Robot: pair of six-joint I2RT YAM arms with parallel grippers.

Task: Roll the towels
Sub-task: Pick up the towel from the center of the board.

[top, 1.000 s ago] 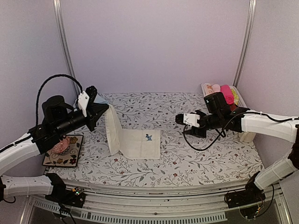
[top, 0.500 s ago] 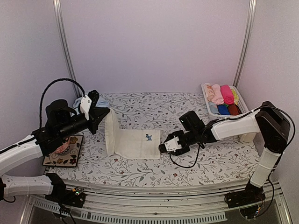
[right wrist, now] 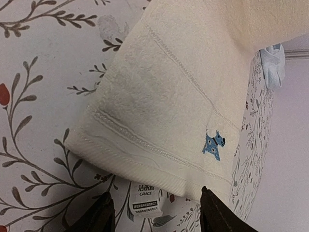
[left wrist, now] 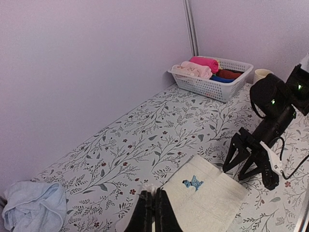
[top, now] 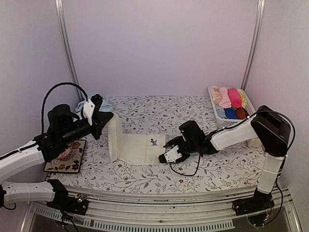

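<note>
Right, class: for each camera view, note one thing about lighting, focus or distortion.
Top external: soft, even light, faint shadows; the frame posts splay outward upward. Left wrist: sharp through to the basket. Right wrist: weave of the cream towel and its label are crisp, while the right gripper's fingers are dark silhouettes.

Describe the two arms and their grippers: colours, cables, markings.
Both have white tubular links and black joints. The left arm carries a black cable arching above it; the right arm has a black cable looping under its wrist. The left gripper and right gripper are black with white parts. Green lights glow on the right wrist's housing.
</note>
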